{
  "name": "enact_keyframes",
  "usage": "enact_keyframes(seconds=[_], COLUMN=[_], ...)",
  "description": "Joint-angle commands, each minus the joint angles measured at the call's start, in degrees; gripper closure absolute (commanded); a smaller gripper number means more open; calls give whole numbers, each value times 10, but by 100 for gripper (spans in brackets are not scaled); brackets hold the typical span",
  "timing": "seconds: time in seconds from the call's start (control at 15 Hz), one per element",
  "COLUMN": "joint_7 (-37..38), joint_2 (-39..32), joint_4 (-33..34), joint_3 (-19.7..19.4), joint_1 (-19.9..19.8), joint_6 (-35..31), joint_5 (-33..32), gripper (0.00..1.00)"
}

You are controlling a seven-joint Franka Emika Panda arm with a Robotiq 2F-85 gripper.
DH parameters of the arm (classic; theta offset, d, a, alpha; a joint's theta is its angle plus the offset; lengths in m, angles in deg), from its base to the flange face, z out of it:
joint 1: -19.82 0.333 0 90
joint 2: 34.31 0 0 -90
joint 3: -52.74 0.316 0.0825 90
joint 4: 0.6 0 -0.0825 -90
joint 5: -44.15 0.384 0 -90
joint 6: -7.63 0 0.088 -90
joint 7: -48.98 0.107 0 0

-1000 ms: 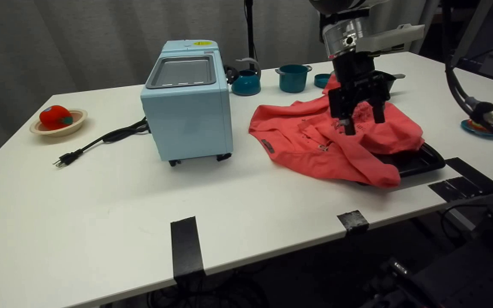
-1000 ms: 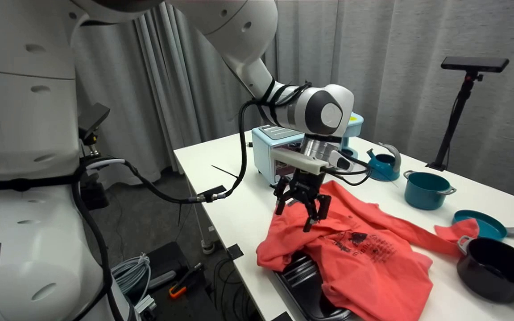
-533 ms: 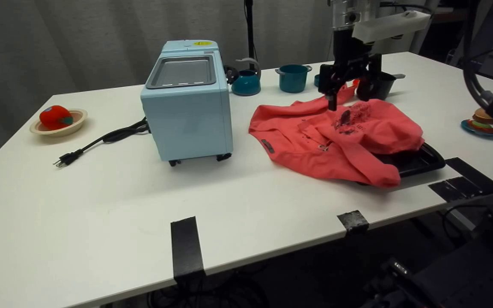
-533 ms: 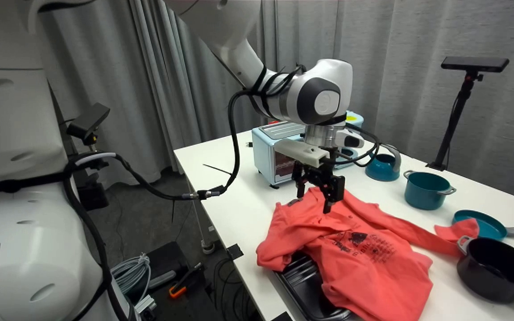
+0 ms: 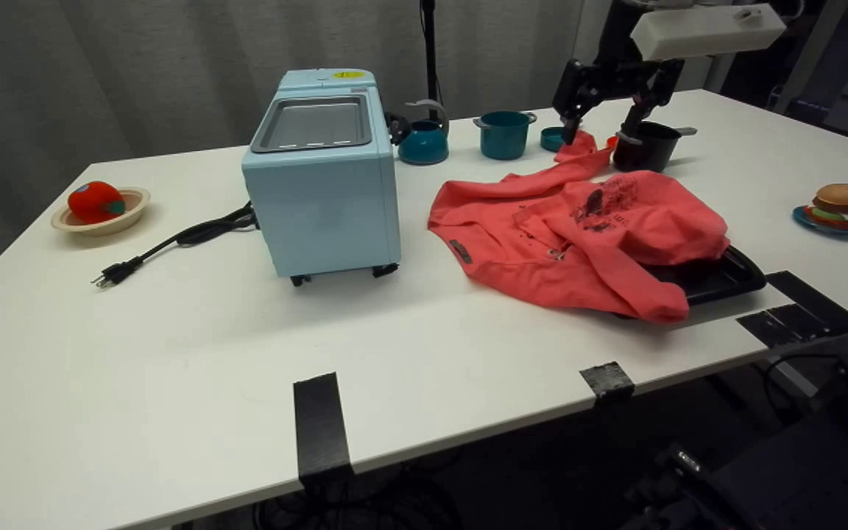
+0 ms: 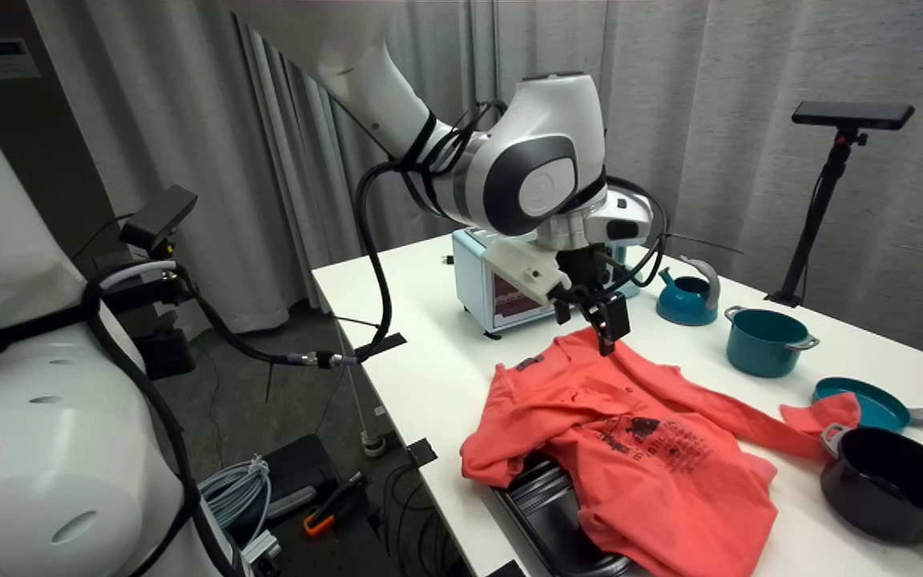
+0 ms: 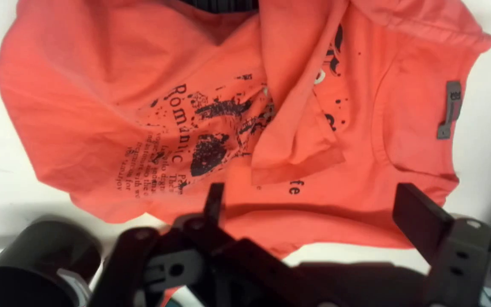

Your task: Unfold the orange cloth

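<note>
The orange cloth is a printed long-sleeved shirt (image 5: 512, 243); it also shows in an exterior view (image 6: 670, 481) and the wrist view (image 7: 113, 85). It lies rumpled on the table, partly over a black tray (image 6: 546, 513). One sleeve (image 7: 290, 128) is folded across the printed front. The other sleeve (image 5: 578, 158) stretches toward the pots. The collar with its grey tag (image 7: 452, 106) lies at the right in the wrist view. My gripper (image 7: 309, 192) is open and empty above the shirt, apart from it, as in both exterior views (image 5: 601, 138) (image 6: 584, 332).
A black pot (image 6: 886, 489) and a teal pan (image 6: 870, 406) stand by the outstretched sleeve's end. A teal pot (image 5: 503, 136) and kettle (image 5: 424, 143) stand behind. A light-blue toaster oven (image 5: 328, 206) stands beside the shirt. A toy burger (image 5: 840, 210) lies near the table's edge.
My gripper has risen from low over the shirt and tilted, with its fingers still apart. The shirt has not visibly moved.
</note>
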Motion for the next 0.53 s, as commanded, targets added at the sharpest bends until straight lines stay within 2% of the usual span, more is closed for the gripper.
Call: enact_keyframes(seconds=[0.0,0.47], joint_7=[-2,-1], joint_2=[12,32], joint_4=[-15,-35], joint_3=[5,4], joint_1=[-8,-12], joint_6=[-19,-33], joint_5=[6,10], gripper=[0,0])
